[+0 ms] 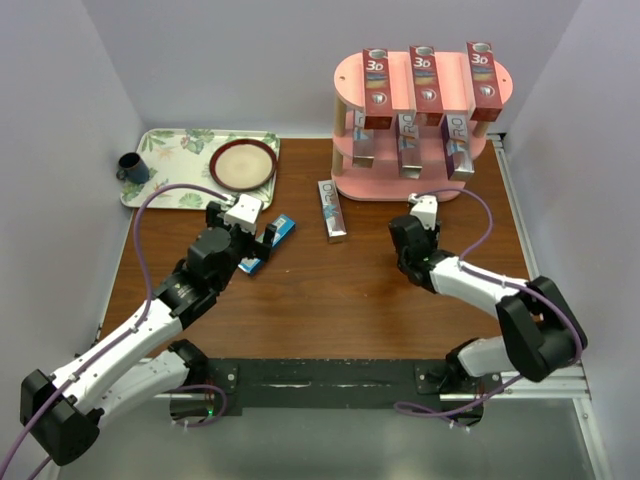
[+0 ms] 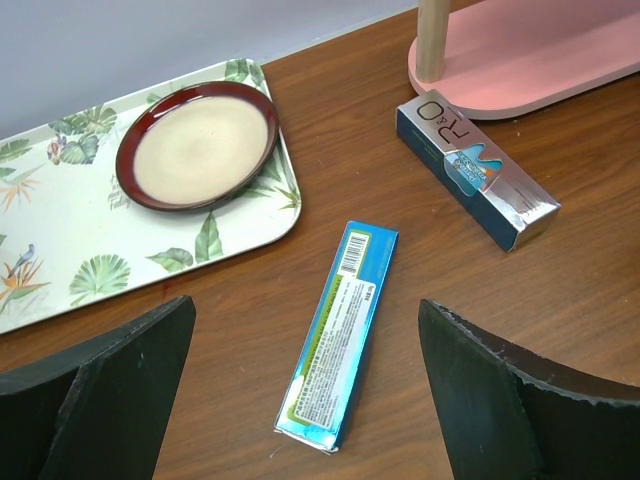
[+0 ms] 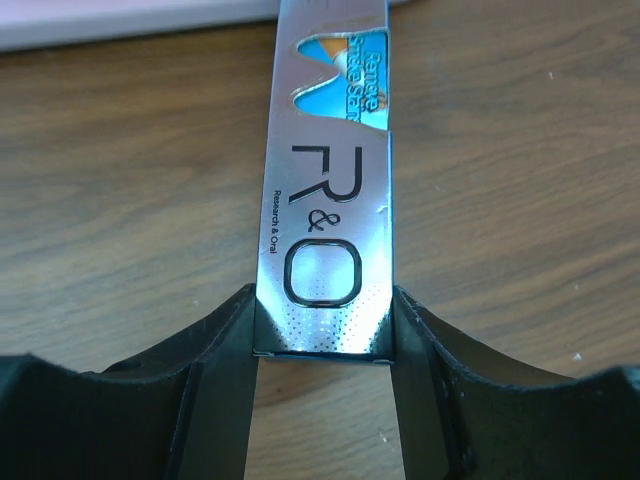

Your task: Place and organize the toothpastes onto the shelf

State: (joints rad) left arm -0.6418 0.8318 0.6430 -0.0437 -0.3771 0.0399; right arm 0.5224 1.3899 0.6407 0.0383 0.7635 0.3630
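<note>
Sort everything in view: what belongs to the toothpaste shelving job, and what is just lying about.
Job: pink shelf; three red cartons on its top tier; three silver cartons on the middle tier; loose silver carton on the table; blue carton; held silver carton in the right gripper.
Lying about: floral tray; plate; dark mug.

shelf (image 1: 348,82) pink | red cartons (image 1: 427,85) "3D" print | silver carton (image 3: 325,200) black lettering, blue patch | teal carton (image 2: 340,335) blue-green | tray (image 2: 60,250) green leaf print, cream | plate (image 2: 197,145) dark-red rim, beige centre | tabletop (image 1: 340,290) brown woodgrain
</note>
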